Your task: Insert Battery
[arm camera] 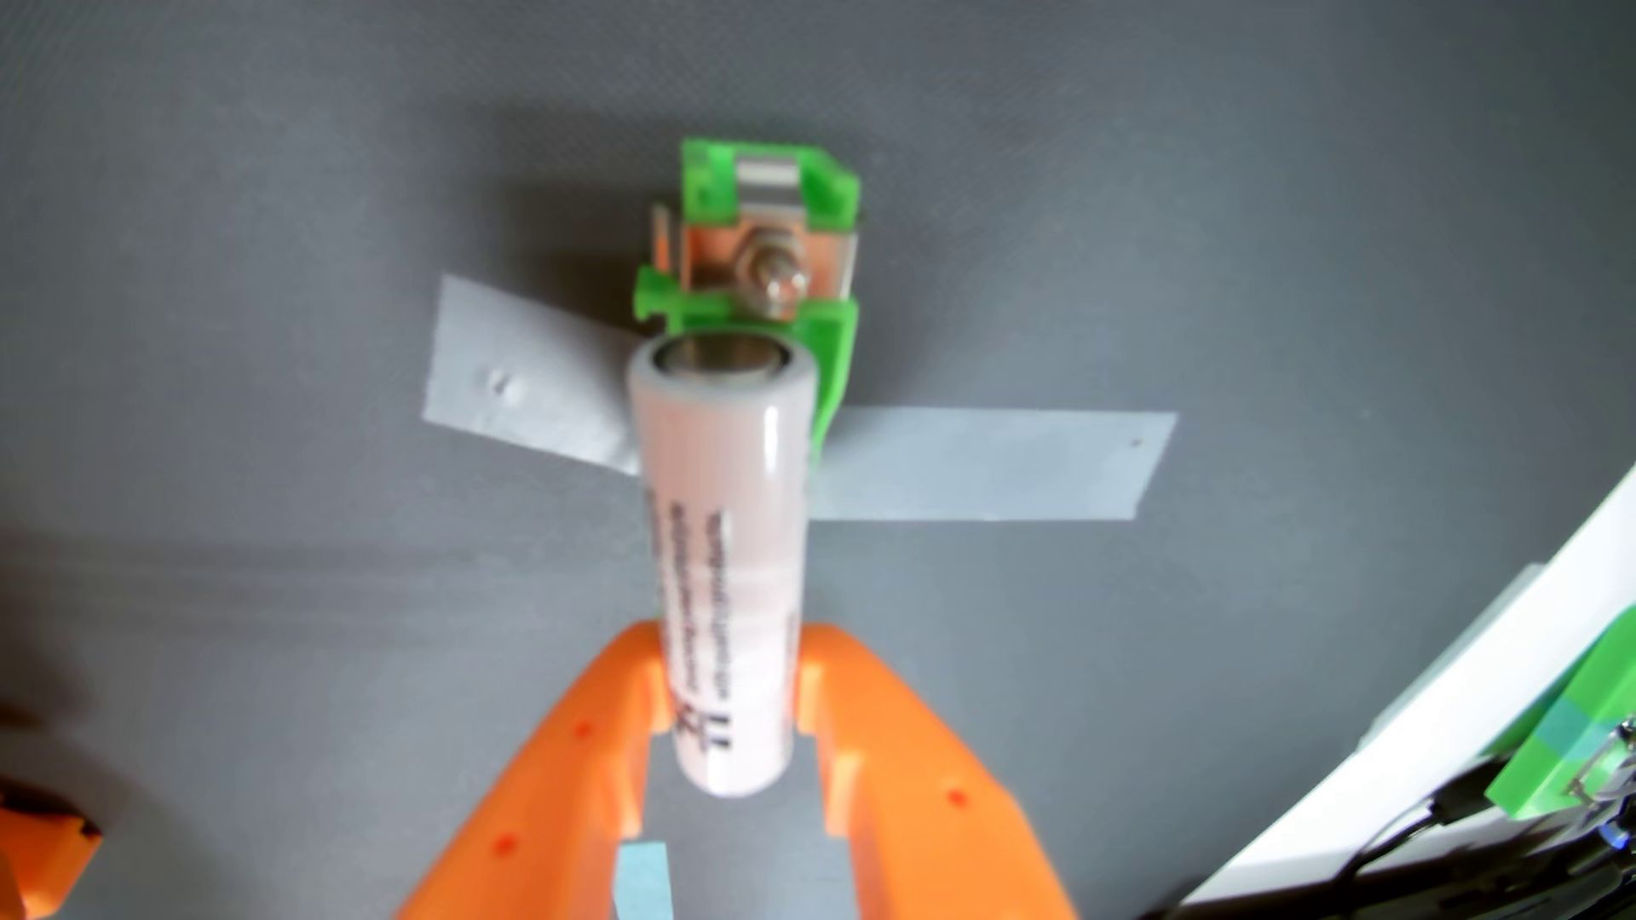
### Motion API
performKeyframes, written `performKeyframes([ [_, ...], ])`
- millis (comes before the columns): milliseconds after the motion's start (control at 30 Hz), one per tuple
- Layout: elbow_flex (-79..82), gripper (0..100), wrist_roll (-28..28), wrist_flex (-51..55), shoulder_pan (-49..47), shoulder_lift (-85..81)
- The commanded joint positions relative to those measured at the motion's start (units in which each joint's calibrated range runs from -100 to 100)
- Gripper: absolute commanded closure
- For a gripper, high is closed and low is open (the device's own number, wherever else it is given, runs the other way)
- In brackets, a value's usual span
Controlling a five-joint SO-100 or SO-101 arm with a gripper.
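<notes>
The battery [721, 531], a pale pink cylinder with dark print, is pinched near its lower end between the orange gripper [730, 699] fingers. Its metal top end sits just below the green battery holder [828, 354], which is fixed to the grey mat [266, 221] with grey tape strips [991, 464].

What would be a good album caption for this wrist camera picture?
Orange gripper holding a pale pink battery just in front of a green holder taped to the grey table.
</notes>
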Motion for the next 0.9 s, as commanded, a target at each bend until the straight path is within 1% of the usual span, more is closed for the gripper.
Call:
performKeyframes([
  [0,-0.3,99,-0.2,-0.4,0.5,-1.9],
  [200,-0.3,99,-0.2,-0.4,4.1,-1.9],
  [467,-0.3,99,-0.2,-0.4,2.8,-1.9],
  [667,-0.3,99,0.1,-0.4,-2.1,-1.9],
  [867,-0.3,99,-0.1,-0.4,-0.9,-1.9],
])
